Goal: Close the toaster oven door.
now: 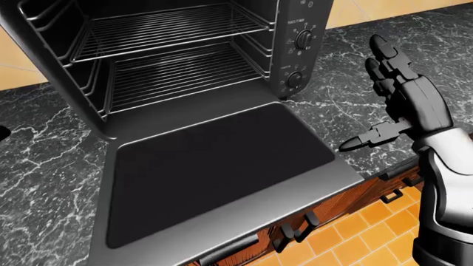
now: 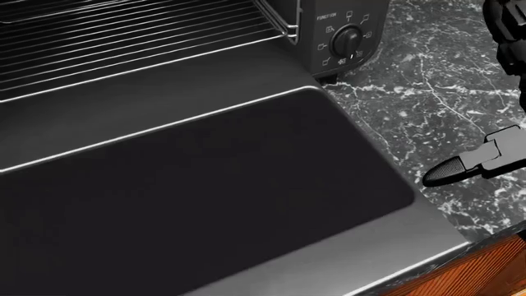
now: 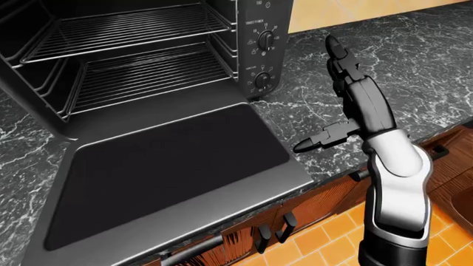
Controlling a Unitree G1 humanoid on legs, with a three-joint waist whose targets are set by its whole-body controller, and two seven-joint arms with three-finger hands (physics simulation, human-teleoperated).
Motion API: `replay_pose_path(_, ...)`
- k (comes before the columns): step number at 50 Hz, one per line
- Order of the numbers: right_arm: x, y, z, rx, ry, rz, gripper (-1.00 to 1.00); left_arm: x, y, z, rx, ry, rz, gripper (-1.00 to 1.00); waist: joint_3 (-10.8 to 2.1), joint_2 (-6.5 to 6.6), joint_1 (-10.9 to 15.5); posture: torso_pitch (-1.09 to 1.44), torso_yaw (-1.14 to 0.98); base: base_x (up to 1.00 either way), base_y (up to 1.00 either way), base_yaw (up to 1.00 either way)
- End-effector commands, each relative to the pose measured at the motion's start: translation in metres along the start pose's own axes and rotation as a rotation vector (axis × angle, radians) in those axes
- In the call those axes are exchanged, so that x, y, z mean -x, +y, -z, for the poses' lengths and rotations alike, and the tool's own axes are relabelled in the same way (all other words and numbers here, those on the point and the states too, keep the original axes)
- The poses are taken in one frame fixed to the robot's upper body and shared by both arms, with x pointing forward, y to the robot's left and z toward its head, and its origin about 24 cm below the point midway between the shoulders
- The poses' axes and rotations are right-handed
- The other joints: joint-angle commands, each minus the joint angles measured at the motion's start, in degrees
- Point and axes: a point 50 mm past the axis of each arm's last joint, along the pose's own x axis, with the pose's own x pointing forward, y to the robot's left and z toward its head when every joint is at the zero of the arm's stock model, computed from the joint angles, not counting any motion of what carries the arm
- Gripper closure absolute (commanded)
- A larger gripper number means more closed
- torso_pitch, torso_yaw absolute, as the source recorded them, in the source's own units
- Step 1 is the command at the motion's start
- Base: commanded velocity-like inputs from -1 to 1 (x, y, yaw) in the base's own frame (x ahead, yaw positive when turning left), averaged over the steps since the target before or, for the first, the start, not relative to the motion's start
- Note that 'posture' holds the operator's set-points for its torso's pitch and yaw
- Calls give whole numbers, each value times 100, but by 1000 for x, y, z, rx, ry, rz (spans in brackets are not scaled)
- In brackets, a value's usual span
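Note:
The black toaster oven (image 1: 177, 61) stands on the marble counter with its door (image 1: 214, 166) folded flat down, the dark glass pane facing up and its far edge overhanging the counter's rim. Wire racks (image 1: 170, 27) show inside. My right hand (image 1: 392, 100) hovers open to the right of the door, fingers (image 1: 384, 55) pointing up and thumb (image 1: 370, 138) stretched toward the door's right edge without touching it. In the head view the thumb shows beside the door (image 2: 205, 185), and part of the fingers at the top right edge. My left hand is out of view.
Two control knobs (image 1: 301, 40) sit on the oven's right panel. Black marble counter (image 1: 347, 105) stretches to the right of the oven. Below the counter edge are wooden cabinet fronts with dark handles (image 1: 295, 233) and an orange tiled floor (image 1: 355, 238).

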Motion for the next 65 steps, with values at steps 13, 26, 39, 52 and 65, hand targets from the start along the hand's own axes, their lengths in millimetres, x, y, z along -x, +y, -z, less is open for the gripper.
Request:
replay_pose_path(13,-1,-7,-15,93,-92,40,-100,2,-2,-20,-14,-89,7,-100,-111,31,-7,0,0,0,0,0)
replay_pose_path(26,1,-2,-13,101,-100,16,-100,1,0,-20,-15,-90,4,-100,-109,27,-9,0,0,0,0,0)
replay_pose_path(39,2,-1,-10,150,-115,15,-100,1,0,-20,-15,-90,3,-100,-110,33,-14,0,0,0,0,0)
replay_pose_path(52,4,6,-12,141,-123,-14,-100,1,0,-24,-12,-93,2,-100,-110,34,-16,0,0,0,0,0)
replay_pose_path(65,4,32,-4,112,-120,-71,-100,0,2,-23,-13,-93,-1,-100,-126,40,-25,0,0,0,0,0)
